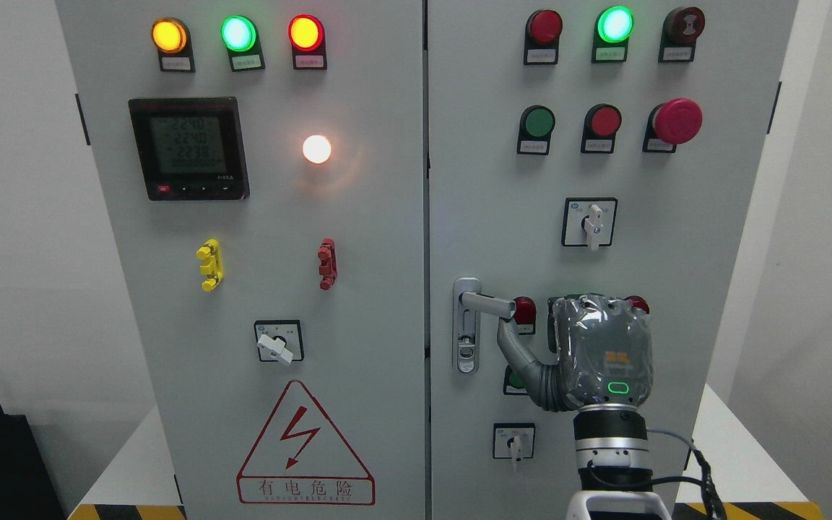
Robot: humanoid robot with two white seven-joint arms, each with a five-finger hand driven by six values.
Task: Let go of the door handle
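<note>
The metal door handle (487,303) sits on the right cabinet door (481,180), by its left edge. Its lever sticks out level to the right from a tall silver lock plate (466,347). My right hand (593,339) rises from the bottom edge, its back toward the camera, just right of the lever. Its thumb (513,350) is spread and reaches up to just under the lever's free end. The other fingers point at the panel, mostly hidden behind the hand, and do not wrap the lever. Both doors look closed.
The right door carries lamps, push buttons, a red mushroom stop button (677,120) and rotary switches (590,222). Some buttons are hidden behind my hand. The left door has a digital meter (189,148), lamps and a warning triangle (305,446). White surfaces flank the cabinet.
</note>
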